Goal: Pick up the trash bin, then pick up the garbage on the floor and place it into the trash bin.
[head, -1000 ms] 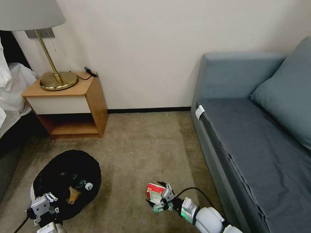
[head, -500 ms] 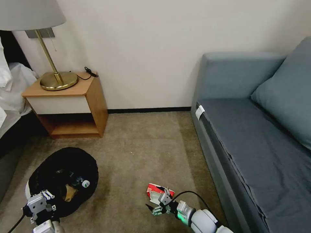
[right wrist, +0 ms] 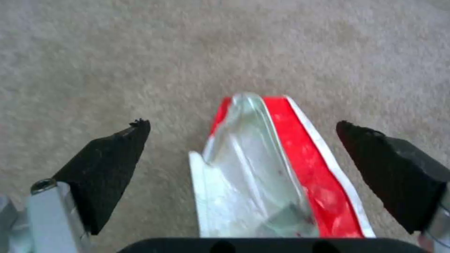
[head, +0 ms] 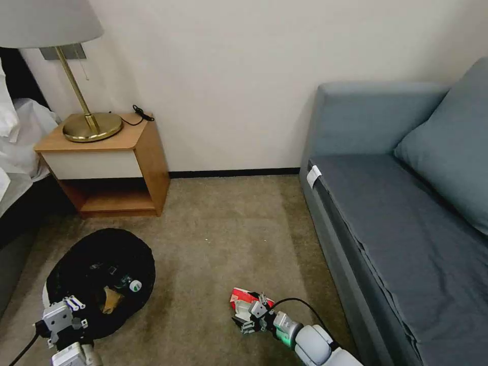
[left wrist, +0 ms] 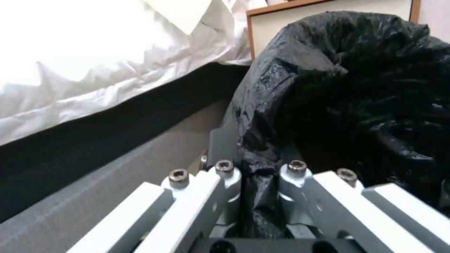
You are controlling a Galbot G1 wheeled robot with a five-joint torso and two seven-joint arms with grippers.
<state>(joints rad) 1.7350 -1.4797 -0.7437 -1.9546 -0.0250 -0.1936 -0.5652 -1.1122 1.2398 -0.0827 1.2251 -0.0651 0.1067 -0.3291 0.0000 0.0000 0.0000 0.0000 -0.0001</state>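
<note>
Left gripper (left wrist: pixel 255 175) pinching the black-bagged rim of the trash bin (head: pixel 99 277) on the carpet (head: pixel 223 239) beside the nightstand (head: pixel 109 162), right gripper (right wrist: pixel 244 140) spread wide astride the red-white snack bag (right wrist: pixel 276 175) lying on the floor near the sofa (head: pixel 401 239)

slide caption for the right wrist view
Right end effector, fingers open, straddling the red-white snack bag lying on the beige carpet.
</note>
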